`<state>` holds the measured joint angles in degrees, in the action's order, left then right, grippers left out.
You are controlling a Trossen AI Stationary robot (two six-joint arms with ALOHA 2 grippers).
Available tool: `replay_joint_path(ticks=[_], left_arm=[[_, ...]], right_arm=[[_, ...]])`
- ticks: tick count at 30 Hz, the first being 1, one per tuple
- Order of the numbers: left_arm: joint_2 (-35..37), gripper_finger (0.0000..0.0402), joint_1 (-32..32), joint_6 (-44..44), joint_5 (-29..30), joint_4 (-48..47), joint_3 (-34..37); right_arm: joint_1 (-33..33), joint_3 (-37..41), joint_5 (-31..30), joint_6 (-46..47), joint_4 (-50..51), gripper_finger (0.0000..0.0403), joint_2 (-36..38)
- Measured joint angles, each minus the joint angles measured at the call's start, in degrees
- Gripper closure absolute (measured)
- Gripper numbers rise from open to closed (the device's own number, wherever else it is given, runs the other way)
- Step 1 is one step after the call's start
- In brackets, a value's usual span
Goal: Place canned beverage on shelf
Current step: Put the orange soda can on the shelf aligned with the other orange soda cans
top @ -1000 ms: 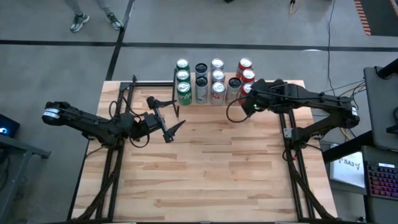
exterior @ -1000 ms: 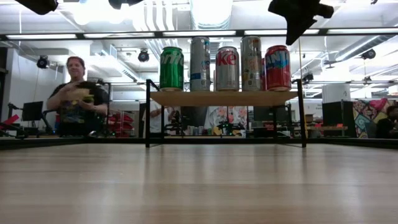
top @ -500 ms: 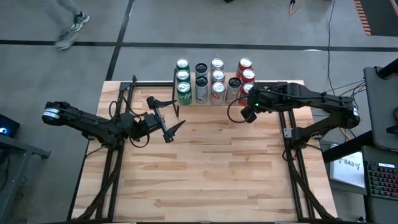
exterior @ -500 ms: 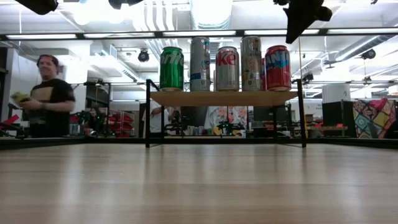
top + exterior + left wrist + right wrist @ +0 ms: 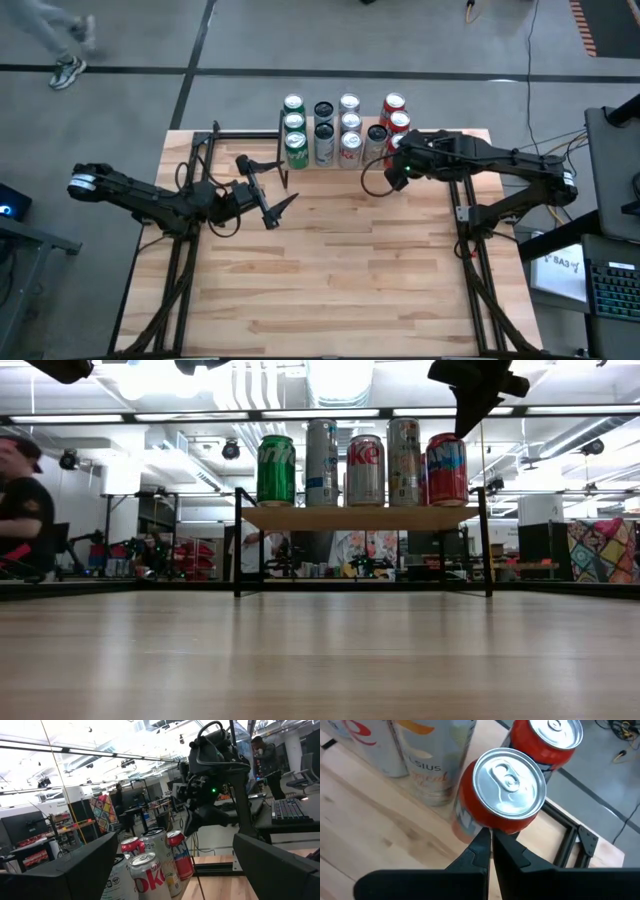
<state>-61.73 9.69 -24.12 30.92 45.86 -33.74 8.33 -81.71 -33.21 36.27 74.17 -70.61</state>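
The shelf (image 5: 300,518), a light board on thin black legs, stands at the table's far edge. Several canned beverages stand upright on it, green, silver and red (image 5: 349,124). My right gripper (image 5: 492,842) is shut and slants down from above at the red can (image 5: 506,790) on the shelf's near right corner (image 5: 447,468). My left gripper (image 5: 268,185) hovers open above the table, left of the shelf, with nothing between its fingers. My right gripper's shut fingertips (image 5: 485,840) stand at the near side of the red can, just under its top rim (image 5: 495,822). I cannot tell whether they touch it. The can stands upright on the shelf.
A second red can (image 5: 547,742) stands right behind the first, and a silver can (image 5: 437,765) beside it. Black frame bars (image 5: 240,135) run along the table's far edge. The wooden tabletop (image 5: 330,270) spreads toward the near edge. A person (image 5: 15,500) is beyond the table.
Both grippers have kept their places. A person beyond the table's far edge has walked toward the left.
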Motion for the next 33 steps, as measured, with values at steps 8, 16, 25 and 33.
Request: replay_joint_path(ticks=[8, 16, 25, 33], left_arm=[[0.0, 0.0020, 0.0, 0.0, 0.0, 0.0, 0.0], [0.0, 0.0020, 0.0, 0.0, 0.0, 0.0, 0.0], [0.0, 0.0020, 0.0, 0.0, 0.0, 0.0, 0.0], [0.0, 0.0020, 0.0, -0.2, 0.0, -0.1, 0.0]], right_arm=[[1.1, 0.0, -4.3, 0.0, 0.6, 0.0394, 0.0], [1.6, -1.4, -1.9, 0.6, 3.0, 0.0394, 1.3], [1.8, -0.7, 1.0, -0.1, 1.0, 0.0394, 0.1], [1.8, -0.7, -1.5, -0.3, 0.9, 0.0394, -0.2]])
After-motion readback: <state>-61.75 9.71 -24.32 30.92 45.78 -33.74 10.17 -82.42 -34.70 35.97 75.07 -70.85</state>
